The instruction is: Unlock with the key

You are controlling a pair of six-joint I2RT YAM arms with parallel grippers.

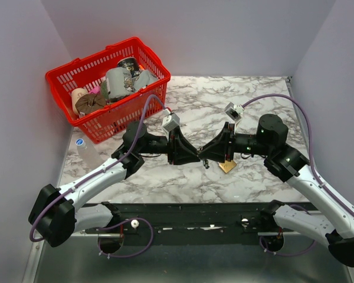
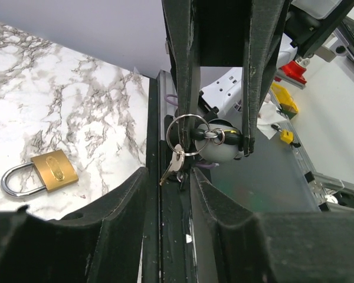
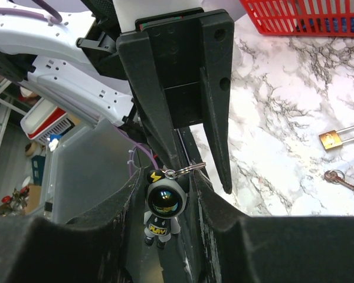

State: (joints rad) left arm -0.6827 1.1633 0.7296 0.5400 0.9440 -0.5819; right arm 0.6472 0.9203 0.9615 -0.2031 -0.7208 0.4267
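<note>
The left pincer [image 2: 169, 180] stands partly open, with a clear gap between its fingers. The key [image 2: 173, 164] hangs in that gap just past the tips, on a wire ring [image 2: 186, 135]. I cannot tell if either finger touches it. The right pincer [image 3: 165, 181] meets the left one tip to tip above the table [image 1: 253, 94]. It is closed partway on a small charm figure [image 3: 162, 206], whose round head fills the space between the tips. The same ring joins the figure to the key.

The table is white marble with grey veins, and a black rail runs along its near edge. Pale lilac-grey walls [image 1: 224, 35] close it in on three sides.

A brass padlock [image 2: 47, 171] lies flat on the marble under the right pincer's arm, a little behind its tips. On the far side of the left pincer, seen from the right wrist, lies a smaller padlock with a long shackle [image 3: 336, 137]. A loose pair of keys [image 3: 337, 177] sits just beside it.

A red basket [image 1: 59, 73] stands in the corner, well beyond the left pincer. It holds a grey bundle [image 1: 119, 82], a dark tub, brown cloth and a tan rounded thing. A clear bottle [image 1: 88, 154] stands beside the basket.
</note>
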